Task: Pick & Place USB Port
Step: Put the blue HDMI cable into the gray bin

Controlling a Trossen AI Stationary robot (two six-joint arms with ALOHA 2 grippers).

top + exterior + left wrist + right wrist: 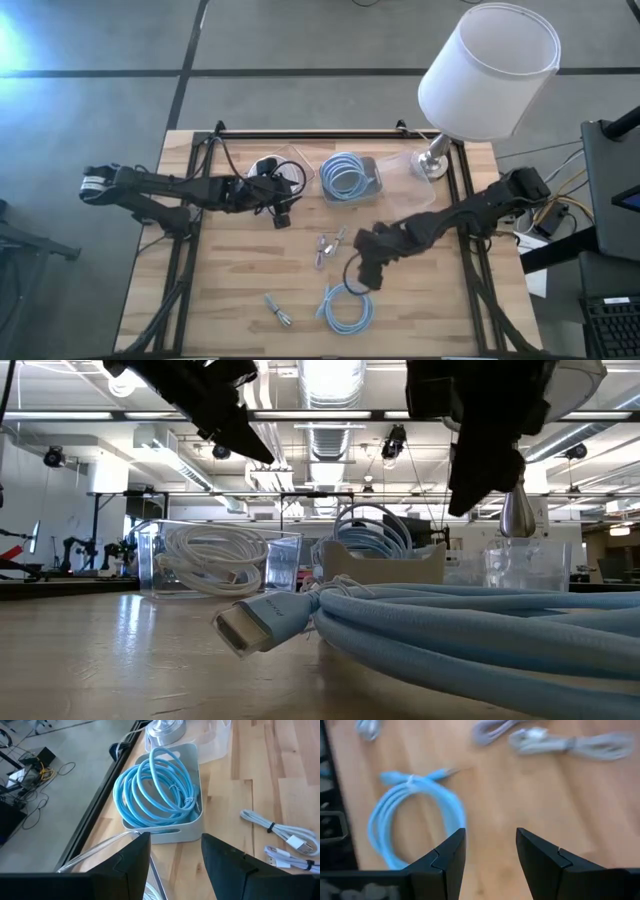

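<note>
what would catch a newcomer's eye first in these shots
The big white lampshade looms over the wooden table's far right corner. Beside it, a coiled light blue cable fills a grey tray at the back, and a second loose blue cable coil lies near the front edge, below the right gripper with open fingers.

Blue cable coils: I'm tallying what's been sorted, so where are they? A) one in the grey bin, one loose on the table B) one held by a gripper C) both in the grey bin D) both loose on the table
A: one blue coil lies inside the grey bin, the other blue coil lies loose on the table, with neither gripper holding it.
</note>
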